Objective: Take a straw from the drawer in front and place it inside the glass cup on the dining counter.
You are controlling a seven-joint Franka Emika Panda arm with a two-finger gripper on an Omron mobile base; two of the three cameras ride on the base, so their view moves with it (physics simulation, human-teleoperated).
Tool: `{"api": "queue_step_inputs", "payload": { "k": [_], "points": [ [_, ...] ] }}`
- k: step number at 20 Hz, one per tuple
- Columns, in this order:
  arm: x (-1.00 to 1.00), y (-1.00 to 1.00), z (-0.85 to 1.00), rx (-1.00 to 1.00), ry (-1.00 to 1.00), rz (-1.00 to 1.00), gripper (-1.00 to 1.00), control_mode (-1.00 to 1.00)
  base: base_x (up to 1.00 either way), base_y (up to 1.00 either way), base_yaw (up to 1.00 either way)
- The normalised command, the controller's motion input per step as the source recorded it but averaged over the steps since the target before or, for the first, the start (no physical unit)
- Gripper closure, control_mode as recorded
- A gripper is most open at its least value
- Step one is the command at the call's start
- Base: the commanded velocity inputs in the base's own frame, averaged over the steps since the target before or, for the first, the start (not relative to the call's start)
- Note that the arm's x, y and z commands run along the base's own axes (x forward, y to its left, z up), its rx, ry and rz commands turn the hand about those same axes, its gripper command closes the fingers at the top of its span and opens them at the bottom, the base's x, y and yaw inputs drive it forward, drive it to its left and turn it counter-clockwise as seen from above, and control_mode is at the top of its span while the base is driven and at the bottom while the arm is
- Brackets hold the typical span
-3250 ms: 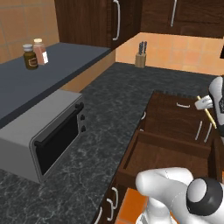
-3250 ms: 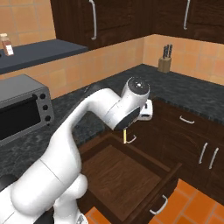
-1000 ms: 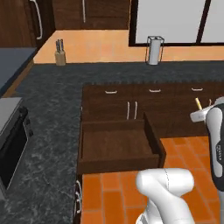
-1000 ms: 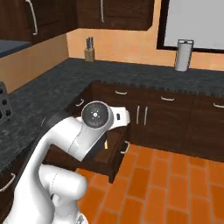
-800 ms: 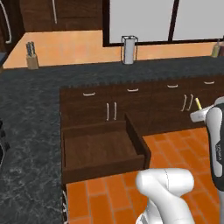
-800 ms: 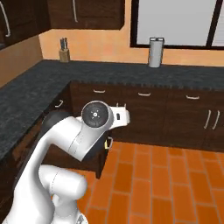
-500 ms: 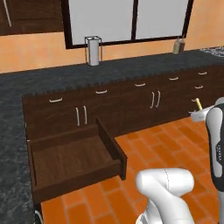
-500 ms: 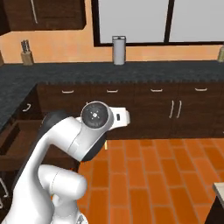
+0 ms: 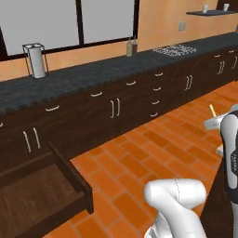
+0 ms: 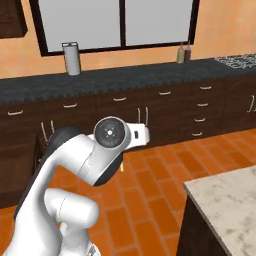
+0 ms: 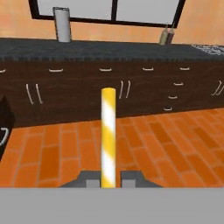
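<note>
One straw (image 11: 108,135) in shut pincer (image 11: 108,180), open floor (image 11: 175,144) ahead.

Both base views look forward over the arm — sharing the dark counter (image 9: 93,74); hand view faces it level.

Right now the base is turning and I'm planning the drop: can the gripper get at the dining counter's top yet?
Probably not yet. The gripper, shut on the straw, points at the far cabinets, while only a corner of the dining counter shows, low and off to the side; nothing blocks the way.
</note>
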Motion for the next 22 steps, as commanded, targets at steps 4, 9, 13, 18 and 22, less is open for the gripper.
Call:
{"api": "queue_step_inputs", "payload": {
  "k": [4,9,13,18,22],
  "points": [
    [0.0,0.0,0.0,0.0,0.0,0.0,1.0,1.0,0.16,-0.29,-0.35],
    [0.0,0.0,0.0,0.0,0.0,0.0,1.0,1.0,-0.32,-0.17,-0.32],
    [0.0,0.0,0.0,0.0,0.0,0.0,1.0,1.0,-0.73,-0.2,-0.32],
    [0.0,0.0,0.0,0.0,0.0,0.0,1.0,1.0,-0.71,-0.35,-0.37],
    [0.0,0.0,0.0,0.0,0.0,0.0,1.0,1.0,-0.65,-0.38,-0.37]
  ]
}}
